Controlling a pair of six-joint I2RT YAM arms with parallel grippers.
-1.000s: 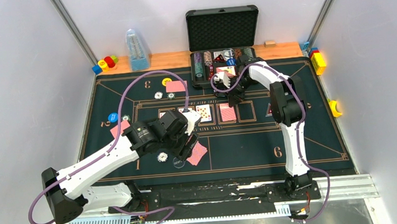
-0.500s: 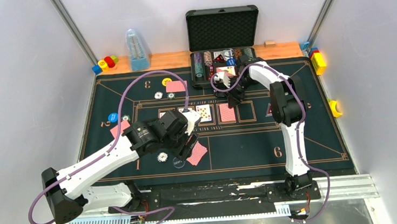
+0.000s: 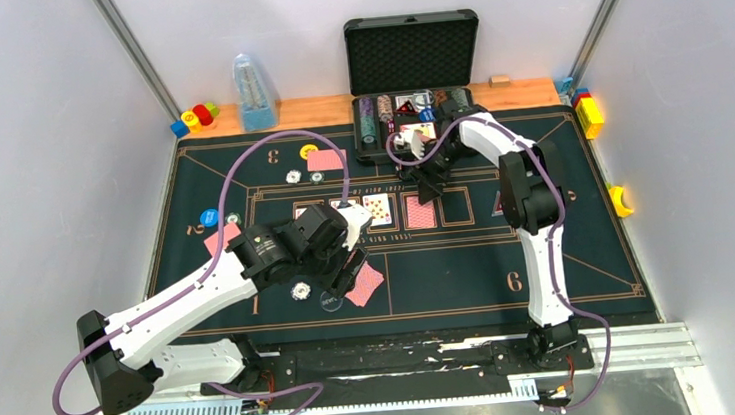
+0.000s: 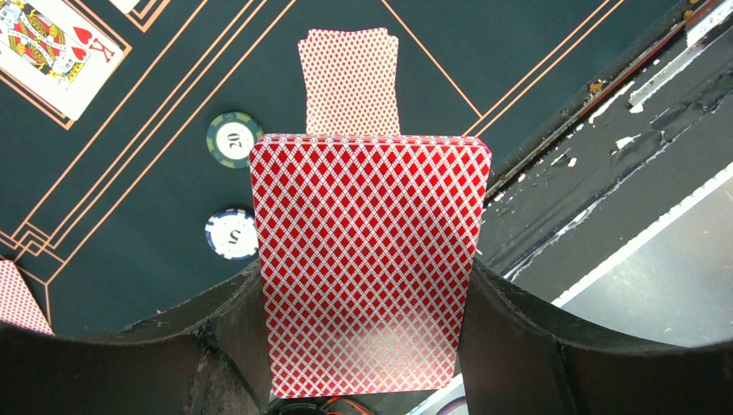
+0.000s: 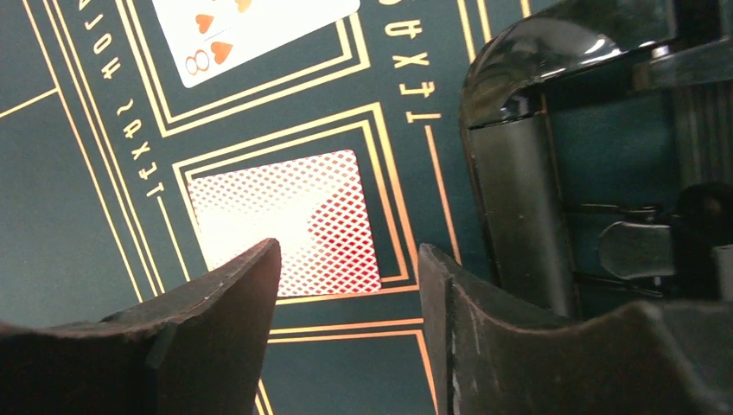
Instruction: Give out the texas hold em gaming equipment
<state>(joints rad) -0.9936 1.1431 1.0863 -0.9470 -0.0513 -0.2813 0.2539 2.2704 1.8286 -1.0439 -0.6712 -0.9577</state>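
My left gripper [image 4: 363,290] is shut on a deck of red-backed playing cards [image 4: 370,259], held over the near part of the green mat [image 3: 449,271]. Below it lie a face-down card [image 4: 348,78], a green chip [image 4: 234,138] and a white chip [image 4: 231,233]. My right gripper [image 3: 429,184] hangs open just above a face-down card [image 5: 290,220] that lies flat in a gold-outlined box, with nothing between its fingers. A face-up card [image 3: 378,209] lies in the box to its left. More cards [image 3: 325,159], chips [image 3: 293,176] and discs [image 3: 209,218] lie at the left seats.
An open black case [image 3: 416,83] with chip rows stands at the mat's far edge, close behind my right gripper. A clear blue bottle [image 3: 253,92] and toy blocks [image 3: 195,116] stand at the back left. More blocks [image 3: 588,113] line the right wall.
My right gripper has opened and let go of the face-down card, which now lies in its box. The left arm and its deck have not moved.
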